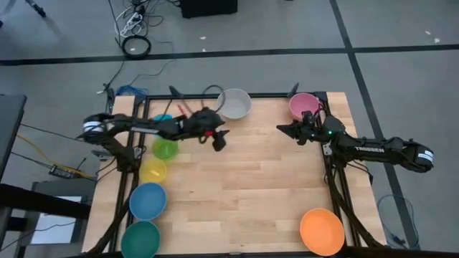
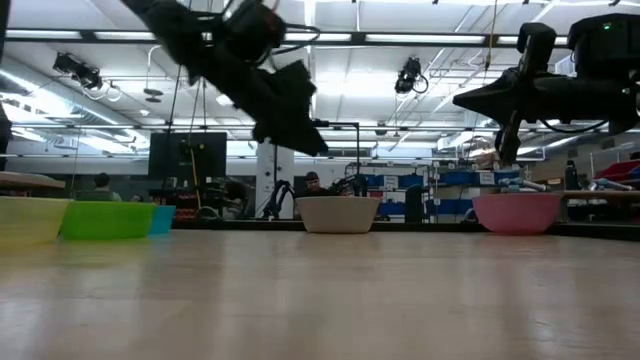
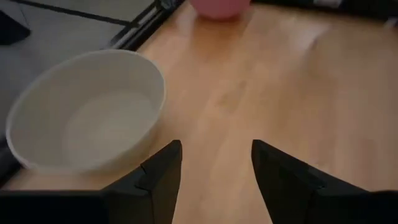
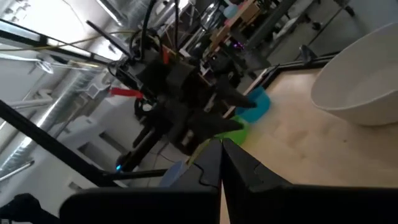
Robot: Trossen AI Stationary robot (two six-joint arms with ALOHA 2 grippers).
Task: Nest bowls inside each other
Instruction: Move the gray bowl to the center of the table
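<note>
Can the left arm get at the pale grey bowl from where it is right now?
Probably yes. The left gripper hangs above the table with its jaws open, empty, just short of the pale grey bowl. Only bare wooden table lies between them, and the bowl stands alone, upright, at the far edge.

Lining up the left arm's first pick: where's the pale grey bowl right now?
In the high view the pale grey bowl sits at the table's far edge, just beyond the open left gripper.
</note>
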